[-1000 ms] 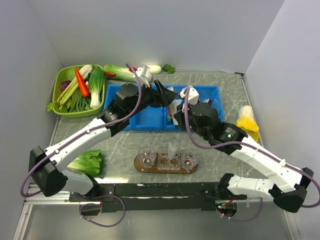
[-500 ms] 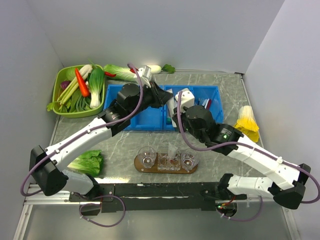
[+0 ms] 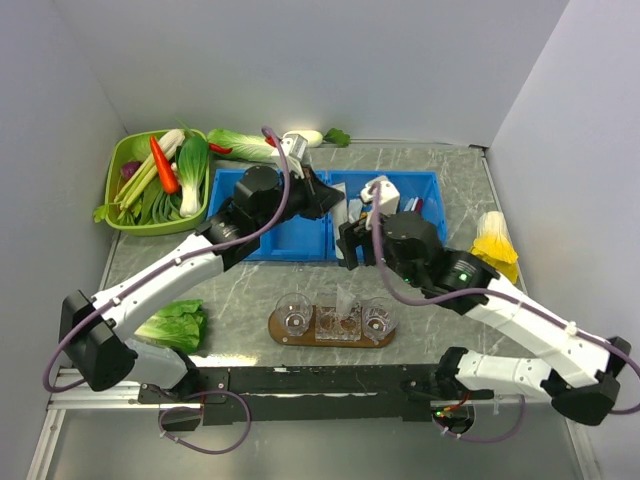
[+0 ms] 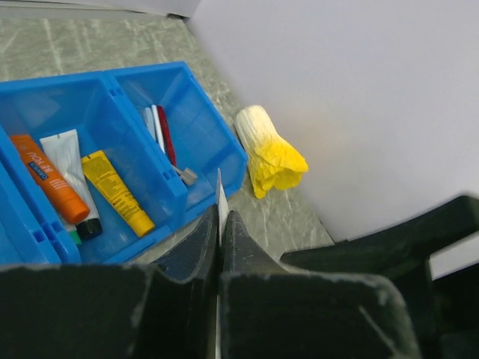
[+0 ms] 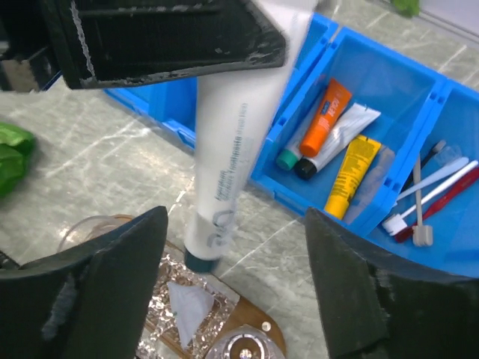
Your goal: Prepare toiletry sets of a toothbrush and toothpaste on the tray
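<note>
Below both my grippers spreads the table (image 3: 240,290). Ahead of my left gripper (image 4: 221,221) sit the blue bins (image 4: 202,127). The tray (image 3: 279,330) lies below my right gripper (image 5: 236,232), toward my base, and carries 3 clear cups (image 3: 293,315).

My left gripper is clamped on the flat crimped end of the toothpaste (image 5: 224,164). The tube hangs cap down, slightly tilted, in the gap between my right gripper's fingers (image 5: 112,284). Those fingers stand wide apart and touch nothing. The cap hangs near the tray's far edge.

Beyond my right gripper, 1 bin compartment holds an orange tube (image 5: 325,112), a white tube (image 5: 340,138) and a yellow tube (image 5: 350,176) side by side. The compartment next to it holds the toothbrushes (image 5: 434,187).
</note>
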Tool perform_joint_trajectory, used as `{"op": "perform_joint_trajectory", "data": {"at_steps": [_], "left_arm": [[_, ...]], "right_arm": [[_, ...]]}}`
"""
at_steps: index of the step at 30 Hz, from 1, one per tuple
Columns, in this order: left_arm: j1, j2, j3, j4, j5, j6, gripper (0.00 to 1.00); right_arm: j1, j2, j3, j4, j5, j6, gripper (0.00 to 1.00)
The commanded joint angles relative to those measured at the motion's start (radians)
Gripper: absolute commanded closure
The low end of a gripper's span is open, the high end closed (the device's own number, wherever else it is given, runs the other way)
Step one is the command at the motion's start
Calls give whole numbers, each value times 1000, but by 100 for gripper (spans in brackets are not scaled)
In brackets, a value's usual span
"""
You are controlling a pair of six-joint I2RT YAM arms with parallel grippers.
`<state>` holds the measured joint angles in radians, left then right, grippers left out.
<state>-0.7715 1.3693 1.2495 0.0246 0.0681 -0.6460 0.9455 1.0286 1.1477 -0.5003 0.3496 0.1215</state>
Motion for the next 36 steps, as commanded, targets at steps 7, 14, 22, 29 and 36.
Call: {"op": "perform_joint_trajectory", "data": {"at_steps": [7, 14, 22, 29, 36], "left_arm": [[133, -160, -116, 233, 566, 45, 99], [163, -176, -214, 471, 811, -72, 99], [164, -182, -228, 492, 862, -63, 99], [164, -194, -228, 466, 848, -35, 99], [164, -196, -229, 459, 835, -20, 99]], "right_arm": [[-135, -209, -28, 35, -515, -11, 5], [-166, -197, -83, 118, -727, 63, 6], [-166, -119, -144, 272, -820, 144, 12], [-149, -88, -197, 373, -857, 191, 15], [-142, -81, -240, 447, -862, 231, 24]]}}
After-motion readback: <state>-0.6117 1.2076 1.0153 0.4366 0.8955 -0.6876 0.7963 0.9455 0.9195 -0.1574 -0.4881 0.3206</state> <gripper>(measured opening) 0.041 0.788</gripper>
